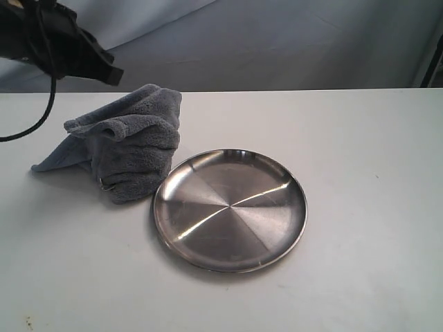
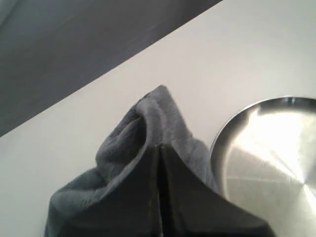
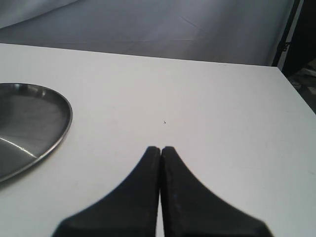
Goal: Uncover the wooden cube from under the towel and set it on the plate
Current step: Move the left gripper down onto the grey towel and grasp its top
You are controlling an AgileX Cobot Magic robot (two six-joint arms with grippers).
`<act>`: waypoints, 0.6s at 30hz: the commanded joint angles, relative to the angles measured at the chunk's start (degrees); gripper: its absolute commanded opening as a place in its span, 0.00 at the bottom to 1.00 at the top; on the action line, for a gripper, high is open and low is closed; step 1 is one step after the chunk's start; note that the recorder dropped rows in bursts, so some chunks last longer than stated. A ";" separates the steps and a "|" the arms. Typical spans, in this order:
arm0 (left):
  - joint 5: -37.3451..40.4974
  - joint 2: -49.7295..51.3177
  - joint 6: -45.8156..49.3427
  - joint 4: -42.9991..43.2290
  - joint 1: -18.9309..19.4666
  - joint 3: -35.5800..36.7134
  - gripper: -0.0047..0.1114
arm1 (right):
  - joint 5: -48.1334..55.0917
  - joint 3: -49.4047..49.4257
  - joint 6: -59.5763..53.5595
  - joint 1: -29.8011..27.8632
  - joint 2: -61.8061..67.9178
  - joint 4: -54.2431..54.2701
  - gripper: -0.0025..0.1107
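— Where's the fluffy grey-blue towel (image 2: 123, 153)?
— Bunched at the left gripper (image 2: 159, 148), jaws together; ridge pointing straight ahead, round steel plate (image 2: 266, 153) alongside.
— And the right gripper (image 3: 161, 149)?
— Closed, over white desk (image 3: 197, 98), grey wall (image 3: 148, 24) beyond.

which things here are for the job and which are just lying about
For the job: towel, plate, left end effector; the wooden cube is not visible.
Just there: table, grey backdrop.
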 commanded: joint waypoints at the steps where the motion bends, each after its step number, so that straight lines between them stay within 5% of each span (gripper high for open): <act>1: 0.51 4.51 8.57 -9.89 -0.22 -4.85 0.05 | 0.00 0.23 0.03 0.07 -0.30 0.23 0.02; 10: -1.41 14.66 9.47 -11.80 -0.22 -11.67 0.13 | 0.00 0.23 0.03 0.07 -0.30 0.23 0.02; 18: -1.18 21.93 9.46 -15.69 -0.22 -14.88 0.64 | 0.00 0.23 0.03 0.07 -0.30 0.23 0.02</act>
